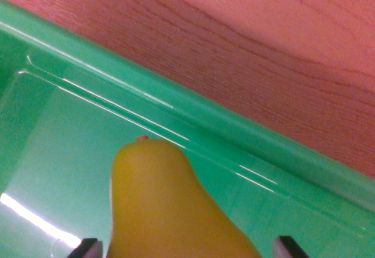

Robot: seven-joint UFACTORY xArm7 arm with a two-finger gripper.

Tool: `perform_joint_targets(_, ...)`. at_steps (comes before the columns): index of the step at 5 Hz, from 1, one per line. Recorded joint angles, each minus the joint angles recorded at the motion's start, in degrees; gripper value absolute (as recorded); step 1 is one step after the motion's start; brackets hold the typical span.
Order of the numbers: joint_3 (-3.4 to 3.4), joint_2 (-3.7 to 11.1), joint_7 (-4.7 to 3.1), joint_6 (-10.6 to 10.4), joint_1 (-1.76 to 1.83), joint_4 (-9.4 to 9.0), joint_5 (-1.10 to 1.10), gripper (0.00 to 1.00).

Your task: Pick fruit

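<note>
Yellow pear [170, 205] between the two dark fingertips of the gripper [187, 247], filling the lower middle of the wrist view, narrow neck pointing away from the gripper. Tiny reddish stem nub at the pear's far tip. One fingertip [87, 248] at the bottom edge on the wrist view's left, just beside the pear's flank; the other at the bottom edge on the wrist view's right, apart from the pear with green showing between. Contact with the pear not clear, only the tips in frame. Pear inside a green plastic tray [246, 129], over its glossy floor, with bright light streaks on the floor to the left of the gripper. Tray rim running diagonally beyond the pear, from upper left down to lower right. Past the rim, farther from the gripper, a reddish wood-grain table [263, 41] filling the upper part of the view.
</note>
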Motion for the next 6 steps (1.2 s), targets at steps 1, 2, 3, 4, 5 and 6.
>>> perform_joint_targets(1,0.0,0.0,0.0,0.0,0.0,0.0,0.0,1.0)
perform_joint_targets(2,0.0,-1.01,0.06,2.7,-0.01,1.64,-0.02,1.0)
perform_joint_targets(3,0.0,-1.01,0.06,2.7,-0.01,1.64,-0.02,1.0)
perform_joint_targets(4,0.0,-2.06,0.12,5.4,-0.02,3.34,-0.04,1.0)
perform_joint_targets(5,0.0,-2.06,0.12,5.4,-0.02,3.34,-0.04,1.0)
perform_joint_targets(6,-0.01,-3.08,0.19,8.1,-0.04,4.99,-0.05,1.0)
